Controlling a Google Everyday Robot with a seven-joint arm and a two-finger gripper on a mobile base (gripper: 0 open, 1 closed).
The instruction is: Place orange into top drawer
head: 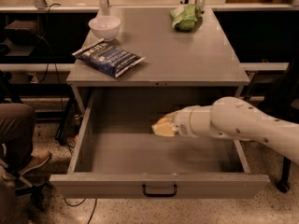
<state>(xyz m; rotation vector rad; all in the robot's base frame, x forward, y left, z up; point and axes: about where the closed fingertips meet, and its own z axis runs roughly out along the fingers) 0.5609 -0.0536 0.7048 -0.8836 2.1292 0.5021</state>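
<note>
Hand (pixel 163 128) of the white robot arm (pixel 243 122) hangs inside the open, wide shallow grey metal top drawer (pixel 93 186), low above its floor near mid-width. It grips the small smooth round orange fruit (pixel 164 121), mostly hidden. Low carriage judged deliberate: a short drop limits rolling on release.

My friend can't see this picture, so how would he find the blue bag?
Find the grey table above the open top drawer, where the robot's claw hangs. The blue bag lies flat near the table's front left corner, just in front of the white bowl. It is dark blue, unlike the crumpled green bag at the back right.
</note>
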